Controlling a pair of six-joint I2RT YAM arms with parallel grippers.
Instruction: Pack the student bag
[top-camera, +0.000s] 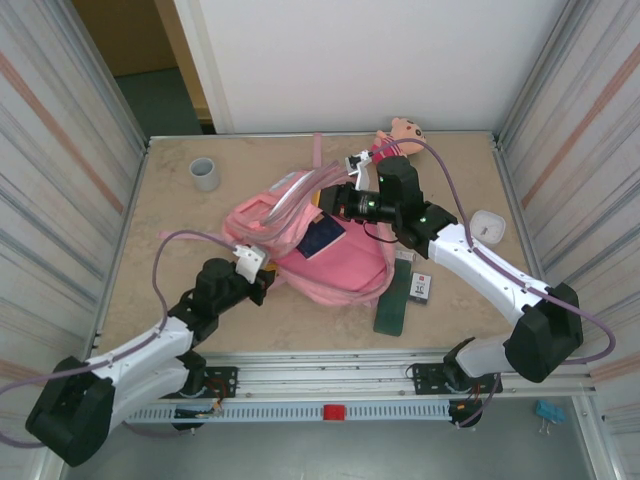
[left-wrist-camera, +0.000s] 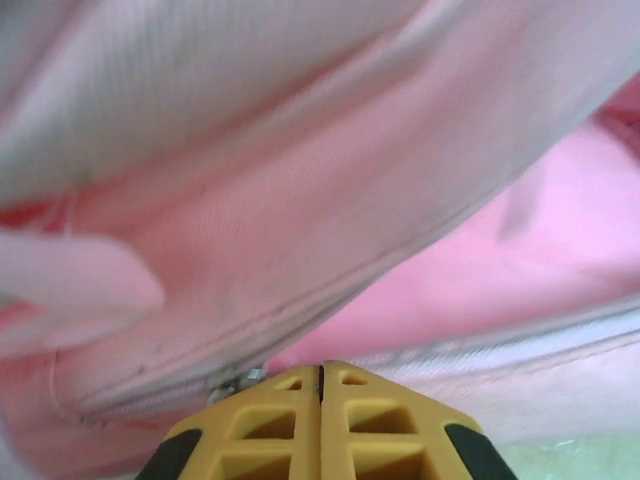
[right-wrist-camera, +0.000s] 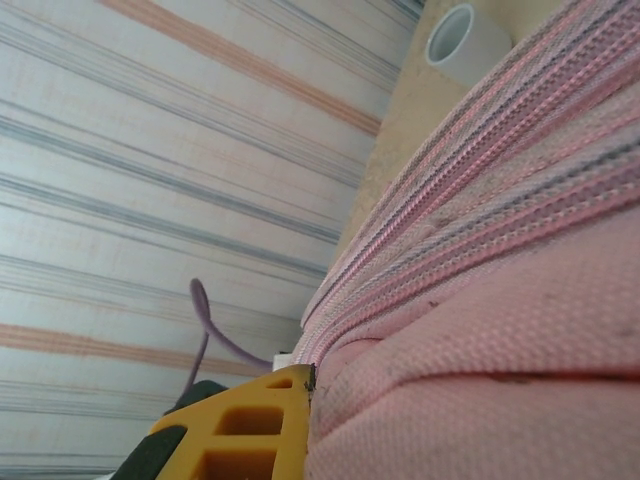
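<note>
The student bag (top-camera: 330, 265) is a large pink backpack lying in the middle of the table with its top unzipped, and a dark blue booklet (top-camera: 322, 238) shows in the opening. My left gripper (top-camera: 268, 276) is at the bag's lower left edge. In the left wrist view it (left-wrist-camera: 320, 371) is shut, its yellow tips pressed against the bag's zipper seam (left-wrist-camera: 430, 350) beside a metal slider (left-wrist-camera: 243, 380). My right gripper (top-camera: 332, 197) is shut on the bag's upper rim. Pink fabric (right-wrist-camera: 480, 330) covers one of its fingers (right-wrist-camera: 255, 425).
A grey cup (top-camera: 204, 173) (right-wrist-camera: 462, 35) stands at the back left and a pink plush doll (top-camera: 403, 133) lies at the back. A dark green pouch (top-camera: 393, 298), a small card (top-camera: 421, 288) and a white object (top-camera: 487, 225) lie right of the bag. Walls close in both sides.
</note>
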